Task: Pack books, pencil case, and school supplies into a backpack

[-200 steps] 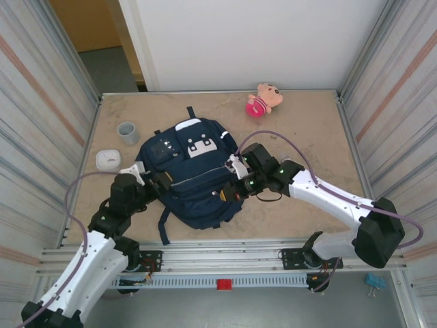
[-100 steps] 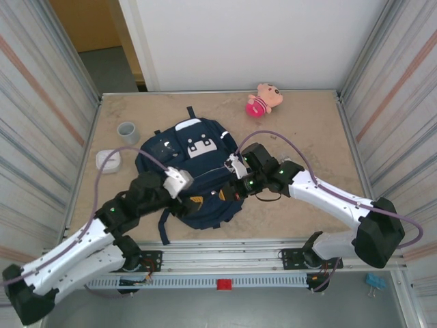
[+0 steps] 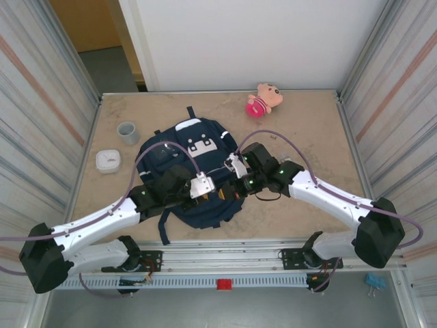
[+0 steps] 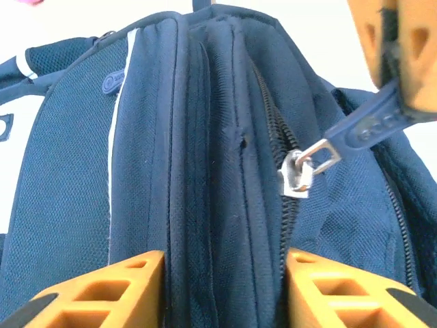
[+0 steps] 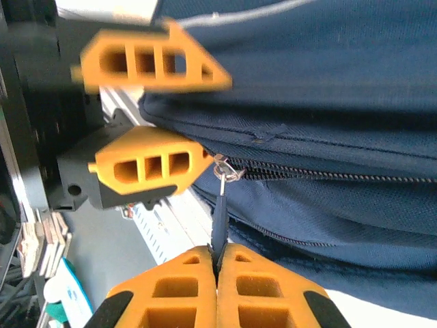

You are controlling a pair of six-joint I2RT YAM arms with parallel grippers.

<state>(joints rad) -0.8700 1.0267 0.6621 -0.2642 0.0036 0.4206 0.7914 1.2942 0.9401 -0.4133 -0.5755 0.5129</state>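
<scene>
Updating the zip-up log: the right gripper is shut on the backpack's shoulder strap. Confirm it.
Not quite. The right gripper is shut on the backpack's blue zipper pull, not a shoulder strap. The right wrist view shows the tab pinched between its fingers.

right gripper (image 5: 216, 254) pinching zipper pull (image 5: 220, 212) — on backpack (image 5: 328, 82)

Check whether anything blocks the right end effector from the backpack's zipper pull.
Nothing visible does: the right end effector is shut directly on the zipper pull; the left end effector straddles backpack fabric beside it.
</scene>
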